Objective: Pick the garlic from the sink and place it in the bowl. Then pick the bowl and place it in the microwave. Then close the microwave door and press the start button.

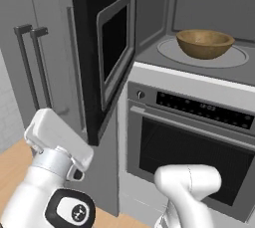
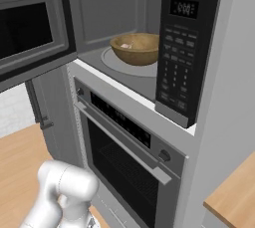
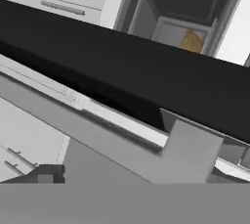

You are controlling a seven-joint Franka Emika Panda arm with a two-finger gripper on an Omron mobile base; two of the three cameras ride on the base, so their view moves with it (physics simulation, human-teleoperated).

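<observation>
bowl: the wooden bowl (image 2: 135,48) sits on the round turntable (image 1: 172,53) inside the microwave (image 2: 102,13), roughly at its middle and well back from the cavity's front edge.
garlic: a pale patch shows inside the bowl in the right base view; it is probably the garlic (image 2: 126,46), but too small to be sure.
microwave door: the microwave door (image 1: 105,48) stands swung out to the left of the cavity, about square to the front, hinged at the cavity's left edge.
gripper: the jaws stand fully released with nothing between them. one dark fingertip (image 3: 46,174) shows at the lower left corner of the hand view, close to the door's dark slab.
arm: the white hand (image 1: 57,140) hangs below and left of the door's lower corner.
step in hand: judged to be closing the door, since the bowl is already in.
doing it well: press on the door's outer face near its free edge, far from the hinge, and sweep toward the cavity in an arc. keep the fingers off the window frame and clear of the closing gap.
after: the start button lies on the control panel (image 2: 180,48) at the cavity's right edge.
</observation>
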